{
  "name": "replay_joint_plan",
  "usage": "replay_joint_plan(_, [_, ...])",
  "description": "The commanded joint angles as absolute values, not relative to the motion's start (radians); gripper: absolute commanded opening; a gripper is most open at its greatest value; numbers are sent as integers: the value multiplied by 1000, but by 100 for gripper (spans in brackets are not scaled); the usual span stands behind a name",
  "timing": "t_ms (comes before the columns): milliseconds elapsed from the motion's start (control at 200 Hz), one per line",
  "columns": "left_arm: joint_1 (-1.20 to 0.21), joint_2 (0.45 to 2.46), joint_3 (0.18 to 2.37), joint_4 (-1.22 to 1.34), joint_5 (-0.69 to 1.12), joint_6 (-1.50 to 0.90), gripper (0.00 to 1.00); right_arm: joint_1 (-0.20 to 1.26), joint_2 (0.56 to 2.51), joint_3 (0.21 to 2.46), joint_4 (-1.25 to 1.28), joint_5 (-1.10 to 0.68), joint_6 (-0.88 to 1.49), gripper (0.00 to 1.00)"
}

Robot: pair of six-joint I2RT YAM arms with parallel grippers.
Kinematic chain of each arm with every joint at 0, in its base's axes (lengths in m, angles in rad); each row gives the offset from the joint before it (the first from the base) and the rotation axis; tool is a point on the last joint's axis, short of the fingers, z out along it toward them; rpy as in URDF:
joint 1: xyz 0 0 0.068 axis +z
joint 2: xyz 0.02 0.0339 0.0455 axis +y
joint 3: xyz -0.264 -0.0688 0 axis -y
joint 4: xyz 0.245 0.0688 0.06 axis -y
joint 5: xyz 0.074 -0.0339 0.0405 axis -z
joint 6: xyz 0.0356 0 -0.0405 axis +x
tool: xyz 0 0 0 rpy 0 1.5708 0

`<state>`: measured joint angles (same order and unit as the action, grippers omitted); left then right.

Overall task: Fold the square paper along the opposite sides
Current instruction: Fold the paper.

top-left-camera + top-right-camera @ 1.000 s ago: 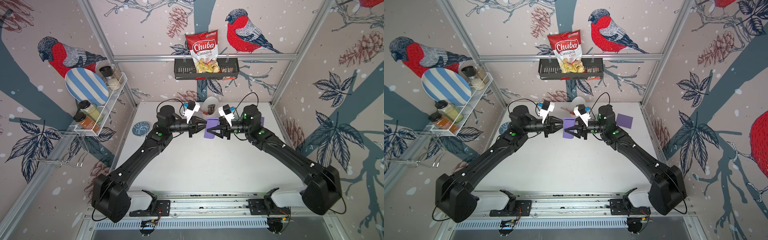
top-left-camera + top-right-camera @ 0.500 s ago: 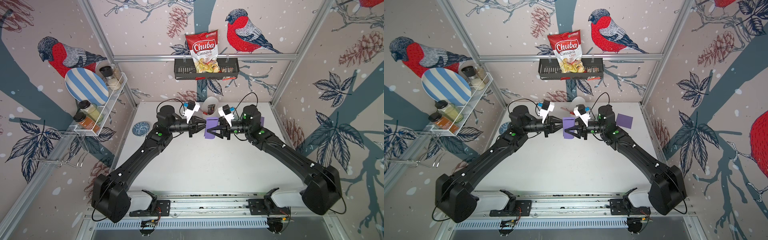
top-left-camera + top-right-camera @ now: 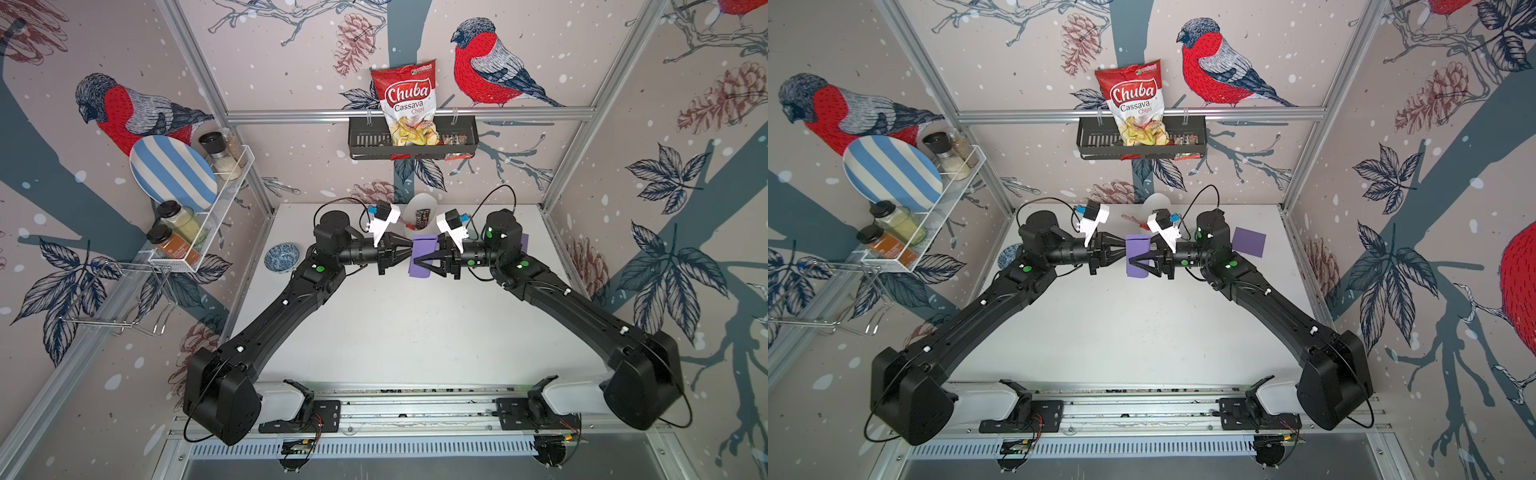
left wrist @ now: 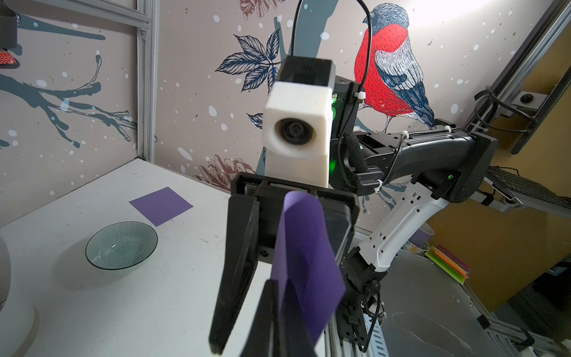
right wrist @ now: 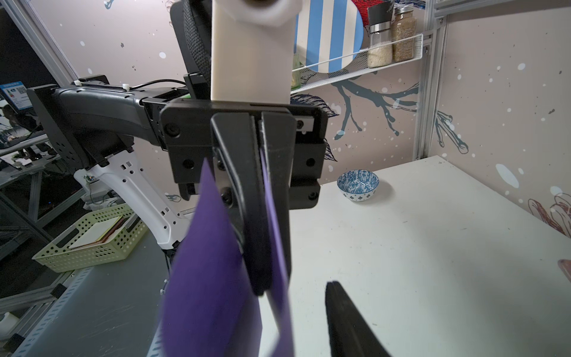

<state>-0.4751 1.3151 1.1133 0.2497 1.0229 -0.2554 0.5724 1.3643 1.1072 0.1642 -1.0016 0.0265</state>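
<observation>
Aloft, left pincer (image 3: 409,253) clamps purple paper (image 3: 419,271), right pincer (image 3: 420,258) seemingly parted; bag (image 3: 409,104) reads Chuba.

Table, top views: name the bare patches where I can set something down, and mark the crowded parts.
Free: the wide white stretch of table between the left arm and right arm, down to the front rail. Crowded: the back strip, with the blue bowl, white container, spare purple sheet and the held purple paper.
</observation>
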Motion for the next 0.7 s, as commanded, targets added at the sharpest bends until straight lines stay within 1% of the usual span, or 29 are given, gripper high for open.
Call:
replay_joint_plan(0, [-478,1316,1123,257,1031,-244,0,573,1363,1111,196,-1006,34,44])
replay_joint_plan(280, [-478,1316,1122,256,1031,-240,0,572,1364,1110,196,-1006,34,44])
replay_joint_plan(695, [-481,1318,1121,253,1031,-239,0,573,1362,1109,196,-1007,32,41])
